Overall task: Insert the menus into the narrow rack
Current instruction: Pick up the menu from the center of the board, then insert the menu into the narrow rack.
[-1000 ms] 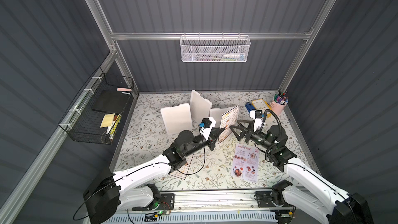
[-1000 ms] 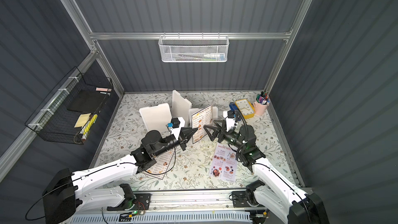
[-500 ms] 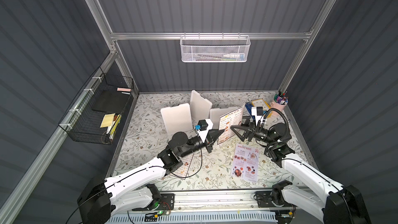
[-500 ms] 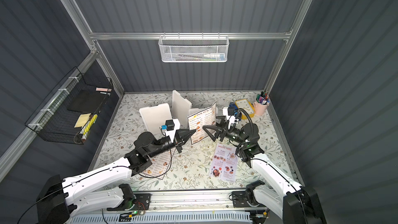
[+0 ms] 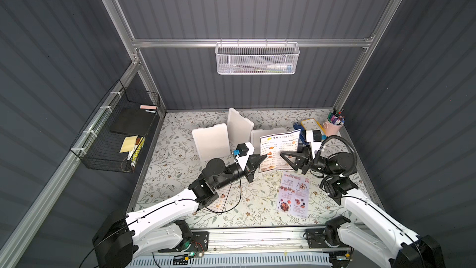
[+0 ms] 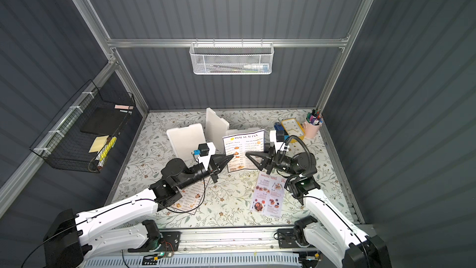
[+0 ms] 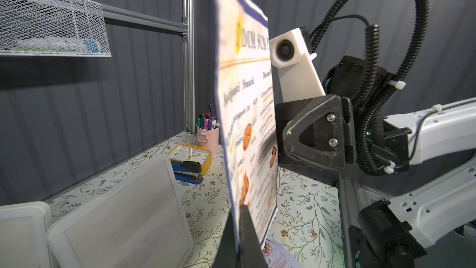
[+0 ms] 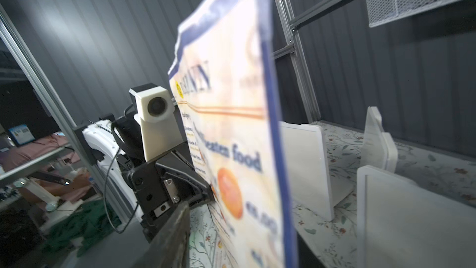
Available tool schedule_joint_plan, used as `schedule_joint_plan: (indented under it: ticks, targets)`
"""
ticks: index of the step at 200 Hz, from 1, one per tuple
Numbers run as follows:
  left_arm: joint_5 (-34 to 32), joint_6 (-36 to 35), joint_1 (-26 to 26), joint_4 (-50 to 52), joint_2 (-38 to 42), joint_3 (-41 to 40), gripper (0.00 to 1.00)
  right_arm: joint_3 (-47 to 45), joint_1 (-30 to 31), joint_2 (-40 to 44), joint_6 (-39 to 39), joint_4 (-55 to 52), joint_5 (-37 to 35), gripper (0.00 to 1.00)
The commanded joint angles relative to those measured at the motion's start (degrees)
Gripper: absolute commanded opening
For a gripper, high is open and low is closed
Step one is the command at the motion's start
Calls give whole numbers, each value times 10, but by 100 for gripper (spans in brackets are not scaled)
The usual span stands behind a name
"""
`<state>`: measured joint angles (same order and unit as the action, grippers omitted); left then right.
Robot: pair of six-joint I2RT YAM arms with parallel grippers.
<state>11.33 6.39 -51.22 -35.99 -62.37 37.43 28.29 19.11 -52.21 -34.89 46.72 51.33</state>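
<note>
You've racked no menu yet — one is aloft
Left end effector (image 5: 264, 157) pinches the DIM SUM INN menu (image 5: 279, 148), right end effector (image 5: 287, 160) spread beside it; lavender menu (image 5: 293, 197) and third menu (image 5: 218, 203) lie near it.

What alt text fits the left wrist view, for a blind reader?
The left gripper pinches an edge of an upright DIM SUM INN menu; the right gripper is at its other side. Behind are a pink pen cup, yellow clock and blue stapler.
</note>
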Motion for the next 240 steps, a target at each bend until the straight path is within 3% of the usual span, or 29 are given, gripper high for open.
schedule_joint_plan:
  ticks: [1, 31, 55, 106, 145, 240]
  targets:
    - [-13, 5, -1, -7, 14, -3, 0, -1, 0, 13, 25, -40, -26, 41]
    - [-17, 5, -1, -13, -1, 6, 0, 7, 1, 11, 37, -62, -47, 15]
    - [-22, 4, -1, -6, -29, 28, 0, 25, 2, 5, 57, -94, -78, 0]
    - [-27, -54, 12, 7, -113, 121, 0, 93, 8, -81, 115, -97, -135, 0]
    - [23, -93, 77, 21, -179, 192, 0, 192, 8, -148, 179, -198, -141, 0]
    - [20, -133, 127, 35, -211, 228, 4, 262, -5, -243, 192, -122, -65, 0]
